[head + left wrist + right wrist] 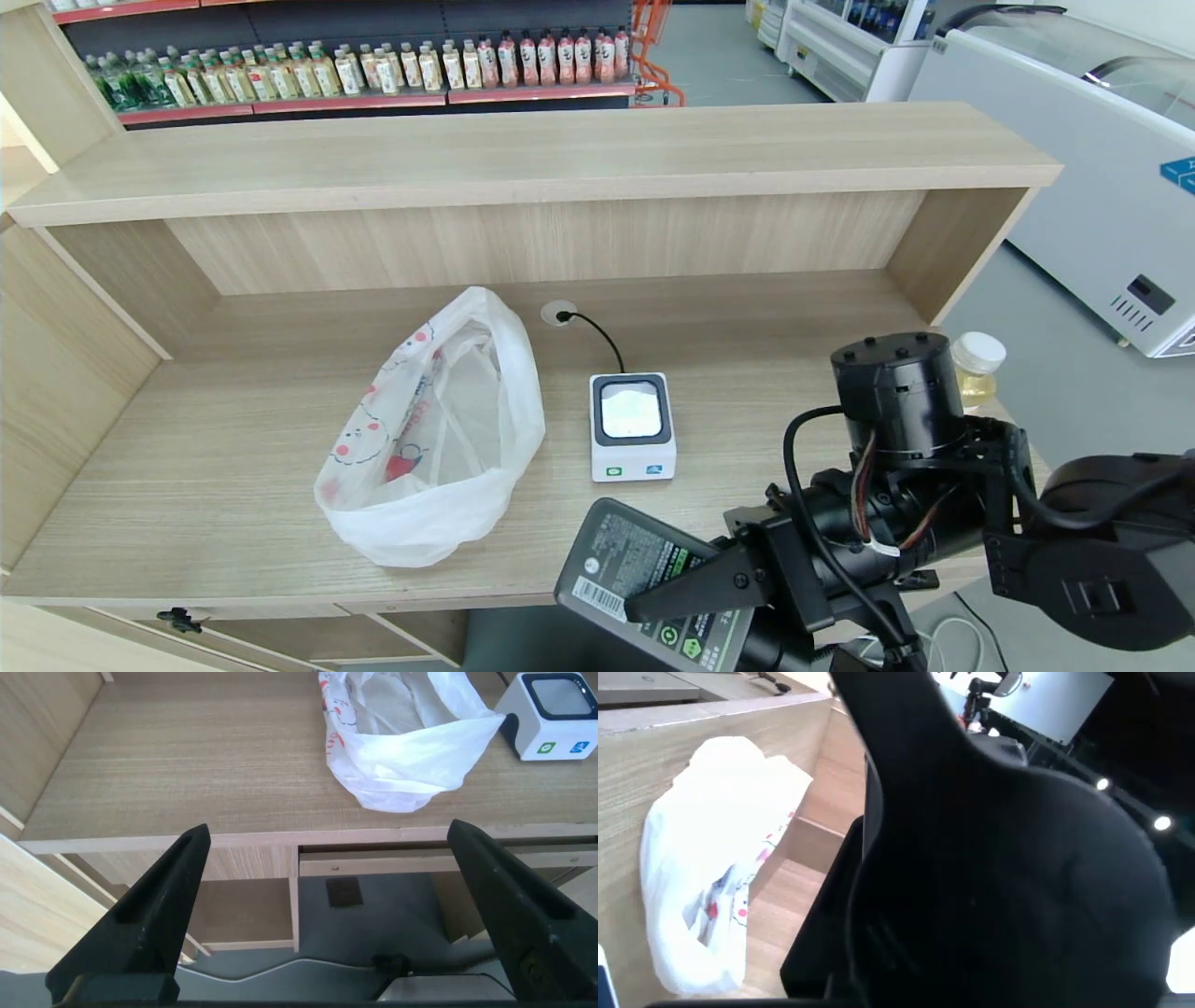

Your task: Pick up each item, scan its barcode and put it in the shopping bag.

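Nearest to you, your right gripper has its jaws closed on a dark grey pack. One black finger lies across the pack's printed face, and the other finger is hidden beneath it. The pack is held in the air on the near side of the worktop's front edge, tilted, with its printed face up and a white barcode label at its near corner. In the right wrist view the dark pack sits close to the lens.

Your left gripper hangs below and in front of the worktop's front edge, over to the left. Its jaws are spread wide and hold nothing.

On the worktop, the shopping bag lies slumped near the front edge. It is thin white plastic with a red cartoon print, and its mouth gapes open. Whether anything is inside it cannot be told.

Just beside it to the right, not touching, the scanner stands as a small white box with its glass window facing up. Its black cable runs back to a round grommet in the worktop.

At the worktop's right edge, a bottle of pale yellow liquid with a white cap stands partly hidden behind your right arm.

Beyond the worktop's raised back ledge, a store shelf holds rows of drink bottles, and a white chest freezer stands off to the right.
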Motion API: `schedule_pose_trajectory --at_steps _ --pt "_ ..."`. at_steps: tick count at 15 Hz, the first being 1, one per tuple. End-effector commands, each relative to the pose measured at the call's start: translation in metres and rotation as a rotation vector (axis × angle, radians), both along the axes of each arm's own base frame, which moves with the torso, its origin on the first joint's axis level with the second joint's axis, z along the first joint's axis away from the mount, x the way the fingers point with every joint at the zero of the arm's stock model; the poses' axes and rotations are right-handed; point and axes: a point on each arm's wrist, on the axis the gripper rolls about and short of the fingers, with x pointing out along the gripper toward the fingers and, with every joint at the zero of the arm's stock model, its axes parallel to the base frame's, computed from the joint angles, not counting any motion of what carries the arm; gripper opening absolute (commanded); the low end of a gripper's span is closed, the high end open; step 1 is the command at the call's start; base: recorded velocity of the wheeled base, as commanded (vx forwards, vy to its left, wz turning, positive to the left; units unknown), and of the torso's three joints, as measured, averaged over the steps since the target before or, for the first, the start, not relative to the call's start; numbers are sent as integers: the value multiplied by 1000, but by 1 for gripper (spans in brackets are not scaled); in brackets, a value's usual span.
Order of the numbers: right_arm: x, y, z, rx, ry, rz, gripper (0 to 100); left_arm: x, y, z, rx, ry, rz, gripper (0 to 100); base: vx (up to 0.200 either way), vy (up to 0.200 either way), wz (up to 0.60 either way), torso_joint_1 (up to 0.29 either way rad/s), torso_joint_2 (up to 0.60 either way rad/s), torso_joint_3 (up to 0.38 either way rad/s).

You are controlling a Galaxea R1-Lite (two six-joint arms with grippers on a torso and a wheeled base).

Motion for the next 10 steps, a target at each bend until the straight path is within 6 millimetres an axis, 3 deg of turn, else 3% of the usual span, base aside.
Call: schedule_pose_trajectory --at_steps 1,10 --pt "3 0 -2 8 -3 8 0 0 0 0 0 0 0 100 0 0 0 0 0 0" --pt "4 -8 1 30 -63 15 0 0 0 0 0 0 0 100 0 0 0 0 0 0"
